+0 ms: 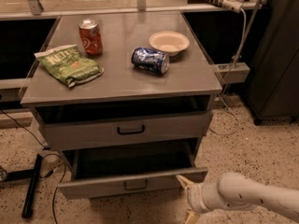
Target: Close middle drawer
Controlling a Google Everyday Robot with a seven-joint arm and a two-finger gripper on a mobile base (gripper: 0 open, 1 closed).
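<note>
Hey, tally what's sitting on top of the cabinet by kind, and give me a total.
Cans: 2 (red can upright, blue can on its side)
Chip bags: 1
Bowls: 1
Total: 4
Gripper, open, sits at the open middle drawer's right front corner.

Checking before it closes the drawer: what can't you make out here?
Camera view:
- Gripper, open at the right front corner of the middle drawer: lower finger cut off by the bottom edge.
- Below that drawer: hidden by its pulled-out front.
- Drawer's inside: too dark.
</note>
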